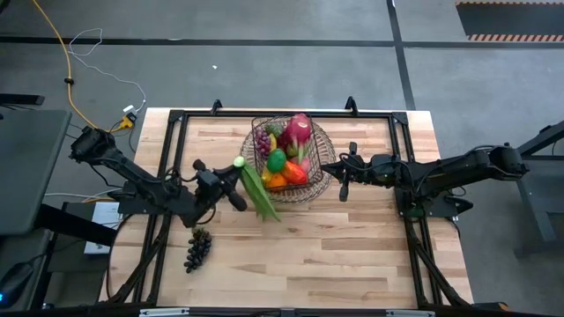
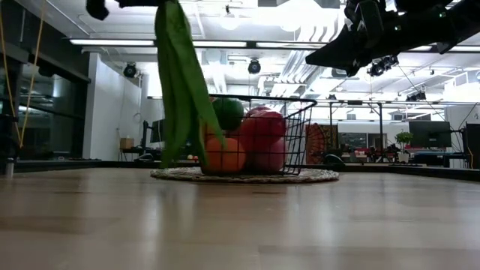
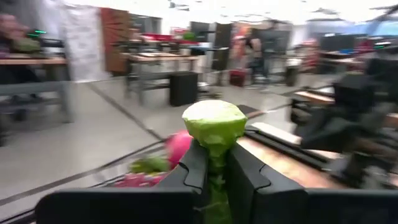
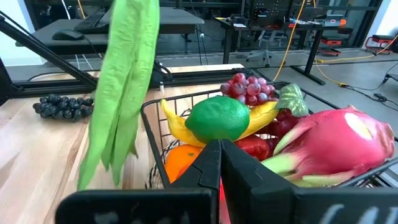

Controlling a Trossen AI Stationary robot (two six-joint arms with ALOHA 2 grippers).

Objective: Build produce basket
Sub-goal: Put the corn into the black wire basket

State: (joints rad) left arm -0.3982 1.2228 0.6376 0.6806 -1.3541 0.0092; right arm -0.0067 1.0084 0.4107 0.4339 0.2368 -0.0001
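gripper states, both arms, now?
Left gripper: shut on the long-leaved green vegetable, lifted beside the dark wire-mesh basket.
Right gripper: shut, empty.

Around my wooden surface (image 1: 335, 255) lies a grey floor (image 1: 264, 70) crossed by a yellow cable (image 1: 66, 66). Ceiling lights (image 2: 135, 42) glow above distant desks (image 4: 137, 18).

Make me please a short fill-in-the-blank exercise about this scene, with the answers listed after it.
1. The left tool is shut on the stem of the long green ____, which hang beside the basket.
2. The dark grapes lie on the ____, outside the basket.
3. The basket stands on a round woven ____.
4. The right tool is ____ and holds nothing.

Answers: leaves; table; tray; shut
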